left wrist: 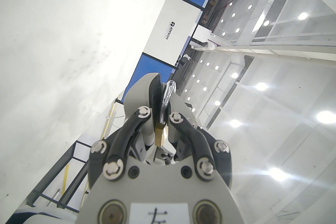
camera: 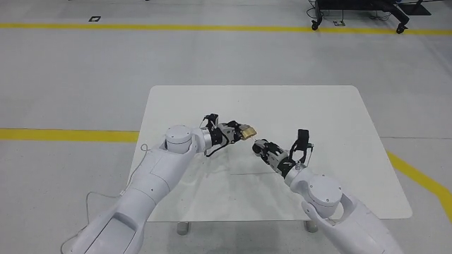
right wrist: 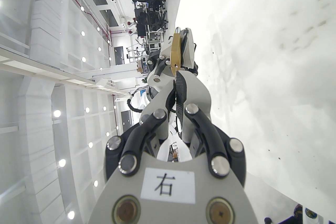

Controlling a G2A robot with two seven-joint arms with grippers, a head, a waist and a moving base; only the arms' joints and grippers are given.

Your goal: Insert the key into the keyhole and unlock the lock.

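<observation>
A brass padlock [camera: 246, 133] with a silver shackle [left wrist: 167, 94] is held above the white table [camera: 339, 113]. My left gripper [camera: 239, 132] is shut on it, and its brass body [left wrist: 160, 134] sits between the fingers. In the right wrist view the padlock [right wrist: 175, 53] hangs just past my right gripper [right wrist: 180, 76], keyhole end towards it. The right gripper [camera: 258, 146] is shut on the key. Only the key's tip [right wrist: 175, 68] shows, at the lock's lower end. I cannot tell how deep it sits.
Both grippers meet over the table's middle. The tabletop around them is bare, with small dark marks [right wrist: 302, 36]. Yellow floor lines [camera: 212, 27] and wheeled racks [camera: 360, 0] lie far behind.
</observation>
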